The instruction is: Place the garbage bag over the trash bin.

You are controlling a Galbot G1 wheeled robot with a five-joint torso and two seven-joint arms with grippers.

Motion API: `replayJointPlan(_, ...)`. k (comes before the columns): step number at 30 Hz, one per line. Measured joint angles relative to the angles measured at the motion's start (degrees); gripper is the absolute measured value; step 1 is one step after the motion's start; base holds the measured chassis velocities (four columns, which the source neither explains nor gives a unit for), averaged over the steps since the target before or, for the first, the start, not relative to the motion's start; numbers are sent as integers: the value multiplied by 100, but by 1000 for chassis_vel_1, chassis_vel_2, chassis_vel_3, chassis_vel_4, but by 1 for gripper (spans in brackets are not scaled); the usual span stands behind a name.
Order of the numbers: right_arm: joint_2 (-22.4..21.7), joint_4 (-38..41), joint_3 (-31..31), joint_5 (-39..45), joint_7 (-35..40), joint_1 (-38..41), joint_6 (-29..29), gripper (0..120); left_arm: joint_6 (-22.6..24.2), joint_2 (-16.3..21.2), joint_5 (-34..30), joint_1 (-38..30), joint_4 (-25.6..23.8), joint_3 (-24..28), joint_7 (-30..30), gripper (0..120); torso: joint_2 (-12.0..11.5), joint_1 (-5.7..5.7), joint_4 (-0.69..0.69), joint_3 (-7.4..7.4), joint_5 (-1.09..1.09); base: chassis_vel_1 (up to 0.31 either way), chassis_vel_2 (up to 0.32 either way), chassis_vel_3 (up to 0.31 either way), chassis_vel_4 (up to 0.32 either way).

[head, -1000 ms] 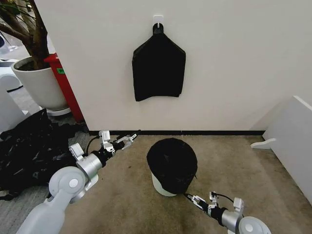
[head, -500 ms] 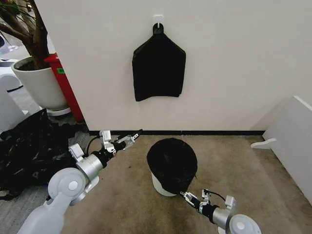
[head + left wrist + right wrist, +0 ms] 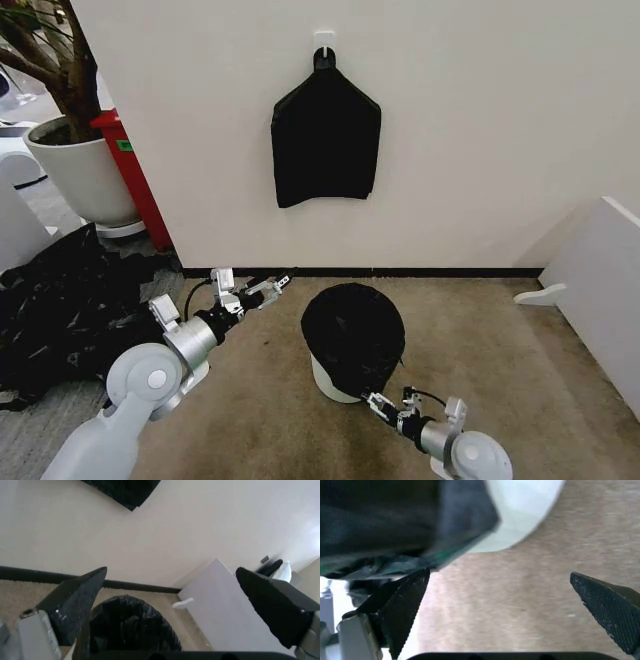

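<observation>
Having crept closer beneath the garbage bag [image 3: 352,335] on the trash bin [image 3: 333,384], right gripper [image 3: 378,405] spread, empty

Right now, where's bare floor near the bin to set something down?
Bare carpet lies right of the trash bin, up to the white panel. Left is tighter: the left gripper and black plastic heap. The right gripper hovers in front.

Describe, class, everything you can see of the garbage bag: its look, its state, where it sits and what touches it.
The garbage bag is thin, glossy black plastic, slightly wrinkled. It is draped over the trash bin, hiding the rim and most of the wall, with the cream-white base left bare below its hem. The bin stands on the carpet near the wall. Neither the left gripper nor the right gripper holds it; both have open fingers.
</observation>
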Motion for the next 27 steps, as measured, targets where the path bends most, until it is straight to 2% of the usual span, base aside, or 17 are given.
replayJointPlan(3,85,-258,-60,-496,53,60,172,100,-13,-52,21,-40,43,15,1,100,0,0,0,0,0,0,0,0,0)
replayJointPlan(6,134,-290,-43,-574,137,66,257,100,-17,-62,24,-65,54,17,0,100,0,0,0,0,2,0,0,0,0)
replayJointPlan(10,4,183,37,-429,41,-157,267,100,-18,-44,20,-56,47,-10,10,100,0,0,0,0,0,0,0,0,0)
replayJointPlan(12,-171,688,107,-71,-23,-382,209,100,-23,-26,19,-26,41,-46,29,100,0,0,-1,-1,-1,0,0,0,0)
replayJointPlan(17,-212,1204,56,481,252,-428,113,100,-49,-37,33,17,40,-54,44,100,0,0,0,-1,-1,0,0,0,0)
replayJointPlan(21,-119,1138,20,577,398,-279,110,100,-55,-43,42,17,42,-40,44,100,1,0,0,-1,1,0,0,0,0)
replayJointPlan(27,61,572,-27,535,569,65,150,100,-59,11,38,21,42,-16,44,100,0,0,1,-1,1,0,0,0,0)
